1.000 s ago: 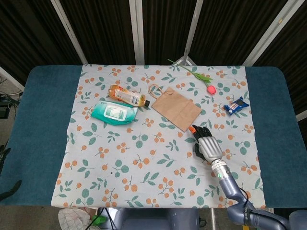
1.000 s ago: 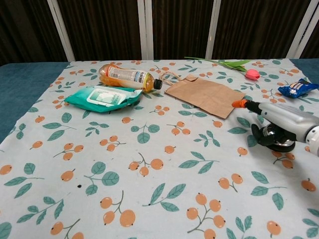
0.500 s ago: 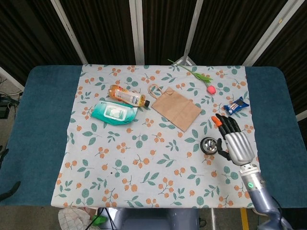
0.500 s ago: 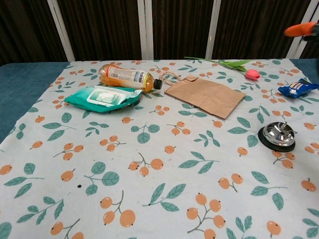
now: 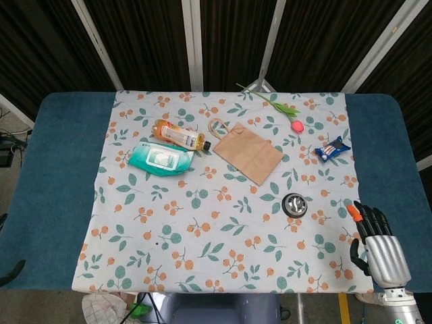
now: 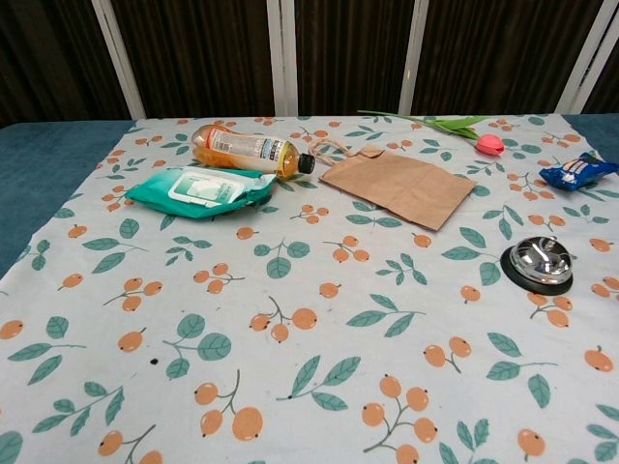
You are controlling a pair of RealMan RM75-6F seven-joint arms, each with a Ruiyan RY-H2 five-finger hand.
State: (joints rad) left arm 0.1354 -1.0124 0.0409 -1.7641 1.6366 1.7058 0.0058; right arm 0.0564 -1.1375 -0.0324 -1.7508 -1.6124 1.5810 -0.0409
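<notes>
Bell (image 5: 295,204): one, likely pressed earlier; right robot hand (image 5: 378,246) apart.

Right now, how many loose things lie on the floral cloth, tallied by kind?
Bottle: 1
Wipes pack: 1
Paper bag: 1
Tulip: 1
Snack packet: 1
Desk bell: 1
Total: 6
The right robot hand is open at the cloth's near right corner, holding nothing.

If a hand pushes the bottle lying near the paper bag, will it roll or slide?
The bottle lies on its side and looks round, so it probably rolls. The wipes pack seems to touch it and may block rolling that way.
</notes>
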